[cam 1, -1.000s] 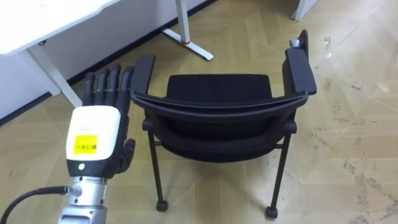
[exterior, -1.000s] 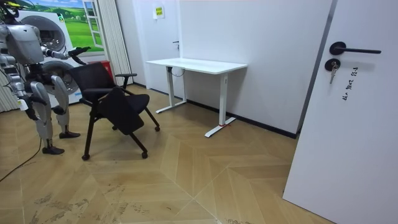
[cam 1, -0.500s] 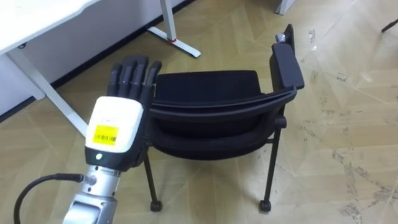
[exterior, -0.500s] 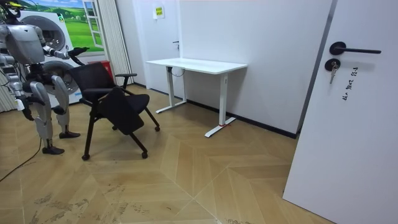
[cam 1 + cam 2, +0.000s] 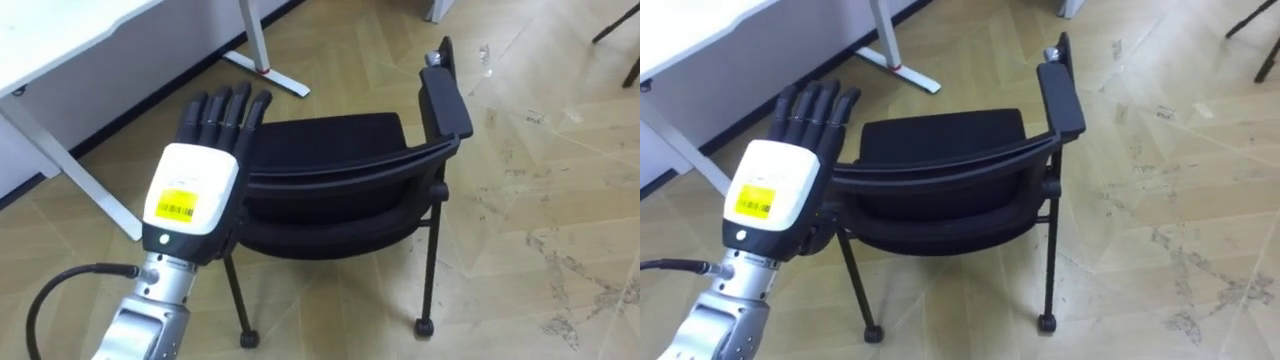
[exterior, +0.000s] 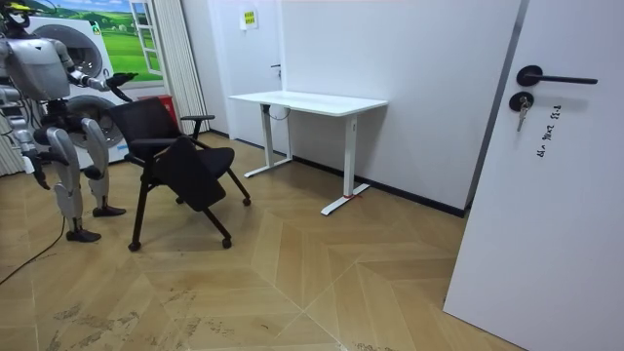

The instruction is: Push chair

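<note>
Room view: white desk (image 6: pixel 307 100) (wall-side) beyond chair (image 6: pixel 190 171).

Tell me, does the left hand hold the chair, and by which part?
No, it holds nothing. The left hand is open, fingers straight, at the left end of the chair back; whether it touches cannot be told.
</note>
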### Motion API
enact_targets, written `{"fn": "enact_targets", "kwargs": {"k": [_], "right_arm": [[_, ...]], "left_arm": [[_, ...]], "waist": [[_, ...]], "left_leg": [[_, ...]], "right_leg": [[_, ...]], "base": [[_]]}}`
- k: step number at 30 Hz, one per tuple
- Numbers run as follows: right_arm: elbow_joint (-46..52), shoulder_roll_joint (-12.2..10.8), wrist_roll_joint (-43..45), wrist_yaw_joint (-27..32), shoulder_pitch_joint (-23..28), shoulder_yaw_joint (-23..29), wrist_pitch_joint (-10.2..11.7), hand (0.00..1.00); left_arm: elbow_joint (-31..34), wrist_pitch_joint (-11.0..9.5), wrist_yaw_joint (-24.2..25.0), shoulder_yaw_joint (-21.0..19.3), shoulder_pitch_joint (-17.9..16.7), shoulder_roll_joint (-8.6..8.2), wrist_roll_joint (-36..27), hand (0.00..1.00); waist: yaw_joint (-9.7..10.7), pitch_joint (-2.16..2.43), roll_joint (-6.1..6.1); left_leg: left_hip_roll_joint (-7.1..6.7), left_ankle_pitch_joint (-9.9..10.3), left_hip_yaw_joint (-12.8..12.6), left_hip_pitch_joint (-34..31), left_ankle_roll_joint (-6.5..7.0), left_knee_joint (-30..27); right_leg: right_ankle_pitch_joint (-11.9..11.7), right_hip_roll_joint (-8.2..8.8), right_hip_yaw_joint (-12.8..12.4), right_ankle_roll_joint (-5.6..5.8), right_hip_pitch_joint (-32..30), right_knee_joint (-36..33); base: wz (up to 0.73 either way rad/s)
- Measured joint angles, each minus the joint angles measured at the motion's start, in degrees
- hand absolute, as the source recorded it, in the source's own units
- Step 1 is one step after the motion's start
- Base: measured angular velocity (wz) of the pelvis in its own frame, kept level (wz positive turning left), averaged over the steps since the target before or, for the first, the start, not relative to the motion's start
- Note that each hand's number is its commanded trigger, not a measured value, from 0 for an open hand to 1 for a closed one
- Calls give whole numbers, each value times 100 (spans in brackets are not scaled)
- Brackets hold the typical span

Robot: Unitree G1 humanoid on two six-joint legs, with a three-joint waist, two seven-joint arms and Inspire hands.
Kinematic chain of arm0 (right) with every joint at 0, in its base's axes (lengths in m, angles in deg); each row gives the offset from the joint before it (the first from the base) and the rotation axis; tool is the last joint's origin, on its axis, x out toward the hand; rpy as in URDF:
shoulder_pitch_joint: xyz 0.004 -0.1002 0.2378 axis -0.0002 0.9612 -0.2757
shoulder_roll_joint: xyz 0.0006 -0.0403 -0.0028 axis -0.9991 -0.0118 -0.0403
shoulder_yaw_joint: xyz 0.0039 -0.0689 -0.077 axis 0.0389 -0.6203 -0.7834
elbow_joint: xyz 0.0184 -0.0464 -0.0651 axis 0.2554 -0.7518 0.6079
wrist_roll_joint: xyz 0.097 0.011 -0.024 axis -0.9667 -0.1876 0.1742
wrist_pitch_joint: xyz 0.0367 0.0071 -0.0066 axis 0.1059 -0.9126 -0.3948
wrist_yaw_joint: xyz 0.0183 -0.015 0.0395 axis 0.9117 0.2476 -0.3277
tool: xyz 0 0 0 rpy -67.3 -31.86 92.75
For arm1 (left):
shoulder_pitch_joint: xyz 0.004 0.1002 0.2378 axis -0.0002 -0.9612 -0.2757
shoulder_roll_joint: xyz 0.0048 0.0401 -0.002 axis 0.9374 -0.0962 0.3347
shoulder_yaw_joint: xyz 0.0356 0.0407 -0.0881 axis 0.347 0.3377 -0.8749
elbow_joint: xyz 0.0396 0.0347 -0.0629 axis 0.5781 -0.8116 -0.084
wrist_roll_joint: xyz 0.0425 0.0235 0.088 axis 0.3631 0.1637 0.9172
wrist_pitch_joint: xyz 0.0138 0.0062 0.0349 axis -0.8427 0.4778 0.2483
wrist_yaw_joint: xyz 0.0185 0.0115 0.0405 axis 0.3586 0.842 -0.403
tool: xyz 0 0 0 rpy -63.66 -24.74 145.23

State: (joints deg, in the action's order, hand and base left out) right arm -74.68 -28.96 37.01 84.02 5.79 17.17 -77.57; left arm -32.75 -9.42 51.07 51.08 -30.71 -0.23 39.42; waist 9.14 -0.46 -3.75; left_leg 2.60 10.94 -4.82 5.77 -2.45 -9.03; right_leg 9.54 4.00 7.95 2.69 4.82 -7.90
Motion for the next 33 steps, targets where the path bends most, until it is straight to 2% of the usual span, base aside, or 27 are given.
{"fn": "enact_targets", "kwargs": {"k": [3, 9, 11, 16, 20, 24, 28, 29, 33], "right_arm": [[-2, 1, -7, -32, 3, 47, 1, 0], [-3, 1, -2, -18, 47, 44, 12, 0], [-2, 2, -2, 27, 55, 43, 11, 0], [-5, 2, 28, 120, 55, 51, 5, 0], [-2, 29, 100, 146, 51, 50, 1, 0], [-2, 28, 138, 123, 52, 50, -3, 0], [7, 25, 288, 106, 42, 106, -5, 0], [10, 25, 316, 108, 43, 107, -5, 0], [27, 21, 492, 109, 56, 232, -6, 0]], "left_arm": [[-48, -6, 90, 8, 11, 5, -104, 0], [-474, -85, 80, 12, 311, 7, -323, 0], [-614, -109, 71, 10, 469, 8, -371, 0], [-659, -160, 40, 11, 587, 10, -448, 0], [-1087, -178, 10, 32, 594, 4, -447, 0], [-1227, -172, 12, 31, 599, -18, -450, 0], [-1325, -150, 36, 30, 609, -156, -518, 0], [-1359, -143, 46, 29, 610, -161, -562, 0], [-1424, -133, 69, -18, 653, -160, -601, 0]], "waist": [[37, 1, -15], [34, 4, -22], [9, -6, -14], [39, -24, -42], [143, 18, -108], [171, 11, -96], [169, -3, -74], [171, -14, -59], [170, -10, -66]], "left_leg": [[0, 0, -5, -6, 0, 0], [0, 0, -22, 30, 0, 3], [1, 0, -22, 71, 0, 37], [1, 1, -50, 82, 1, 42], [1, 0, -60, 86, 1, 41], [1, 0, -78, 97, 1, 41], [1, 0, -114, 132, 1, 43], [1, 0, -120, 137, 1, 45], [0, 1, -134, 141, 1, 48]], "right_leg": [[0, -4, -39, 0, -8, -3], [-1, -12, -105, -2, -1, -21], [-1, -20, -149, -2, 3, -31], [-1, -20, -183, -1, -12, -67], [-1, -22, -241, -1, -20, -85], [-5, -22, -258, 5, -19, -100], [-24, -23, -301, 12, -15, -98], [-26, -26, -314, 13, -15, -95], [-27, -35, -357, 14, -20, -88]], "base": [[-7], [-5], [-7], [-2], [-1], [0], [-2], [-5], [-1]]}}
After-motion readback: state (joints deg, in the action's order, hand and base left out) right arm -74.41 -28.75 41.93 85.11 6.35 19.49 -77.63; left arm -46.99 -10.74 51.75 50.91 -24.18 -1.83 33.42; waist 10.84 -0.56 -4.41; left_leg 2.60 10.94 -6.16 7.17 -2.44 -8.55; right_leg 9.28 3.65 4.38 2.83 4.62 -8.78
